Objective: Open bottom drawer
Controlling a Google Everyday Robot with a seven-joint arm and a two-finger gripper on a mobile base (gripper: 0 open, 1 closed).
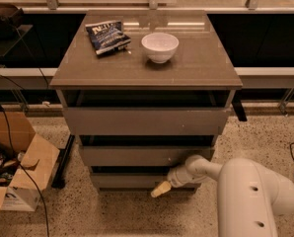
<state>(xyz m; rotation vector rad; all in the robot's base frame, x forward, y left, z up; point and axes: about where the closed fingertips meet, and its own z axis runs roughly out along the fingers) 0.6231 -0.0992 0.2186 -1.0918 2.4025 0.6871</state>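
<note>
The tool [161, 188] hangs low against the front of the bottom drawer [127, 181], its tan tip at the front's lower edge, right of middle; whether it is spread or pressed together I cannot tell. That drawer is the lowest of three under the bench [196, 68], which carries a white bowl [160, 46] and a blue snack bag [107, 36]. A cardboard box [18, 172] sits on the floor at left

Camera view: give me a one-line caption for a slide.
Robot's claw at the front of the bottom drawer, under a cabinet top holding a white bowl and snack bag.
</note>
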